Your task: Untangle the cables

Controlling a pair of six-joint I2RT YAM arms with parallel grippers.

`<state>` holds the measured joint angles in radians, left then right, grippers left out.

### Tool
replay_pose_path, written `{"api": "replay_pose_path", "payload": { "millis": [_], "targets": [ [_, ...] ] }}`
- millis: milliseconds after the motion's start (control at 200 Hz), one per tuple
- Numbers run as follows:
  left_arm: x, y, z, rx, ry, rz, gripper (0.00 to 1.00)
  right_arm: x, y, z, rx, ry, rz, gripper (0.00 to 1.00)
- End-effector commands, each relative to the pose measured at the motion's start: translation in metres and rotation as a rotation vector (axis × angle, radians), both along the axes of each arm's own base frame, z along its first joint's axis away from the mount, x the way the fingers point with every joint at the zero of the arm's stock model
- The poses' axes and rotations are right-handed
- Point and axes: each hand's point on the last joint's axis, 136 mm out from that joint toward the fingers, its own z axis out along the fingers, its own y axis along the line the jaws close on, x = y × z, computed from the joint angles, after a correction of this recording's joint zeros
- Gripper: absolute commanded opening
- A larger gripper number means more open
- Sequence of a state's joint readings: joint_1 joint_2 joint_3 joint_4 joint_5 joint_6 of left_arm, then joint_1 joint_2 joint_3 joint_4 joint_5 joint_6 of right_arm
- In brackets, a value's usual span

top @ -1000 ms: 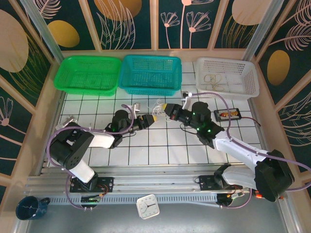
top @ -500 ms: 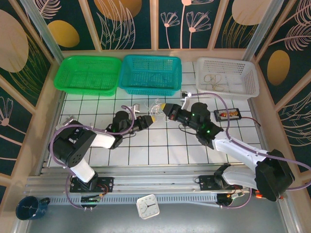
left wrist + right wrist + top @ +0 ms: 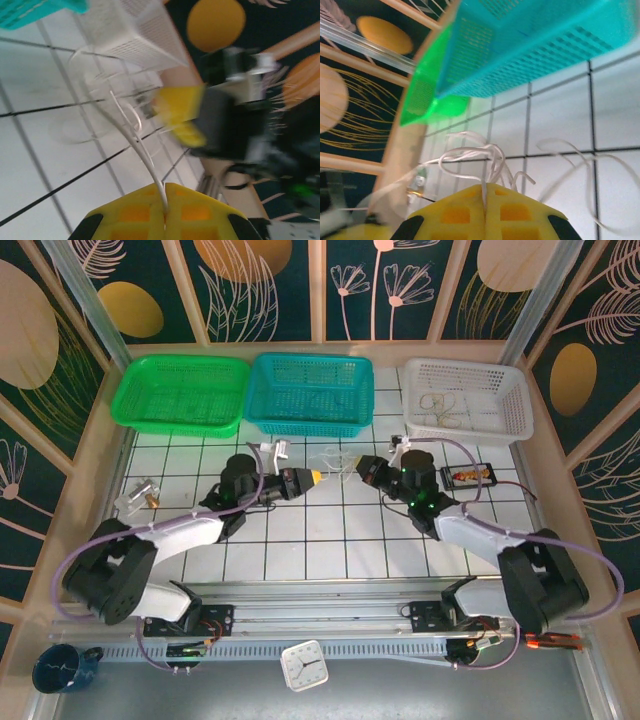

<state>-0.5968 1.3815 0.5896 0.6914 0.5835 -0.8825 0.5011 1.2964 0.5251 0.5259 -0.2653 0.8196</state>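
The 2 arms meet over the white tiled table (image 3: pixel 300 550), in front of the teal basket (image 3: pixel 310 392). The thin, pale cables (image 3: pixel 337 457) stretch in loose loops between the 2 grippers. The left gripper (image 3: pixel 318 477) has its yellow fingers pressed together on 1 wire of the cables. The right gripper (image 3: pixel 357 468) pinches a small bunch of the looped wires the same way.

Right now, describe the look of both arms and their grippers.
The left arm and right arm have white links between black joints, with purple cables looping alongside. Small green lights dot the right arm. The left gripper and right gripper have yellow fingers with orange square recesses and black edges.
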Motion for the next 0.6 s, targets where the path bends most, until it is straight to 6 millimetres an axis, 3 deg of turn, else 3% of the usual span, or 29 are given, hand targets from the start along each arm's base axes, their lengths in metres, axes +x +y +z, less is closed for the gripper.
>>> {"api": "replay_pose_path", "payload": {
  "millis": [0, 125, 205, 390, 595],
  "targets": [
    [-0.015, -0.006, 0.031, -0.022, -0.044, -0.096, 0.00, -0.002, 0.006, -0.010, -0.019, -0.018, 0.047, 0.10],
    [-0.015, -0.010, 0.063, -0.094, -0.051, -0.117, 0.00, -0.008, 0.007, -0.020, -0.043, -0.006, 0.059, 0.40],
    [-0.012, -0.013, 0.074, -0.125, -0.035, -0.116, 0.00, -0.011, 0.005, -0.018, -0.064, -0.017, 0.057, 0.50],
    [-0.008, -0.013, 0.088, -0.168, 0.005, -0.098, 0.00, -0.021, -0.005, 0.003, -0.127, -0.089, 0.032, 0.59],
    [-0.002, -0.012, 0.092, -0.192, 0.034, -0.064, 0.00, -0.036, -0.007, 0.053, -0.132, -0.272, 0.031, 0.64]
  ]
}}
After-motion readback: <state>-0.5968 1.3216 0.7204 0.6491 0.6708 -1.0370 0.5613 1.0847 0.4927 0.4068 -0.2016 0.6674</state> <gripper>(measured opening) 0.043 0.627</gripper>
